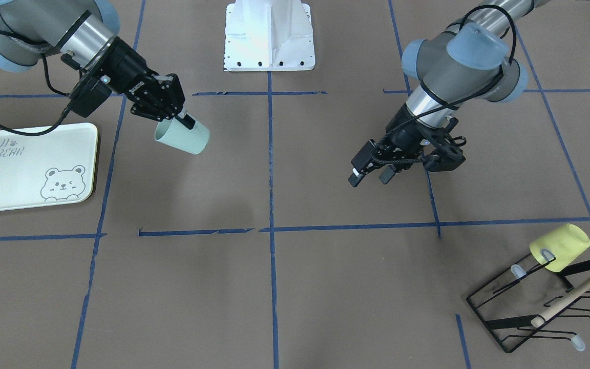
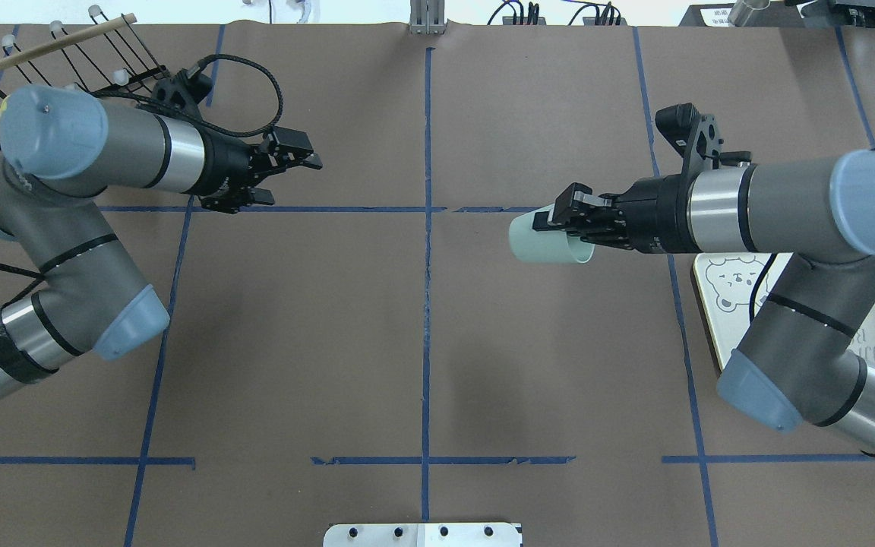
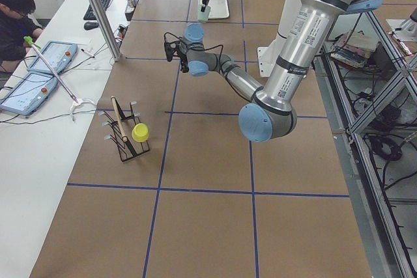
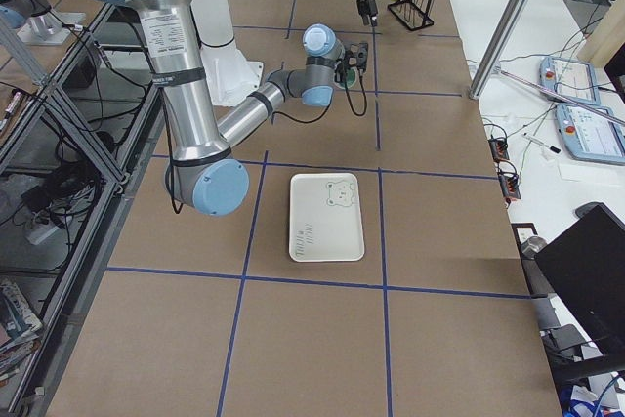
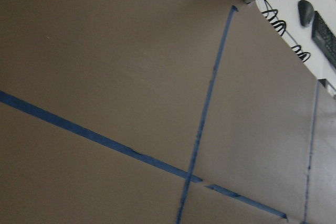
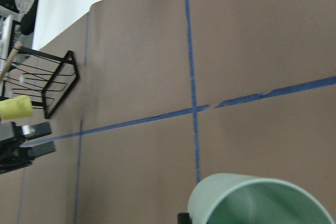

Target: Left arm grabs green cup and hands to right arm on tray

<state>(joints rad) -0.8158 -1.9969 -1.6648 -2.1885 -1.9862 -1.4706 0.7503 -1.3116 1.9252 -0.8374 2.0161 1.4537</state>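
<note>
My right gripper (image 2: 559,226) is shut on the rim of the green cup (image 2: 548,243) and holds it tilted on its side above the table. In the front view the green cup (image 1: 185,137) hangs beside the tray (image 1: 13,174), not over it. The right wrist view shows the green cup's mouth (image 6: 262,203) at the bottom. The tray (image 2: 718,292) lies partly under the right arm. My left gripper (image 2: 289,181) is open and empty, far from the cup across the centre line; in the front view the left gripper (image 1: 370,179) hovers over the table.
A black wire rack (image 1: 546,307) with a wooden rod stands at the table's left far corner, a pale yellow cup (image 1: 561,247) on one of its prongs. The white robot base (image 1: 269,36) sits at the near middle edge. Blue tape lines grid the brown table.
</note>
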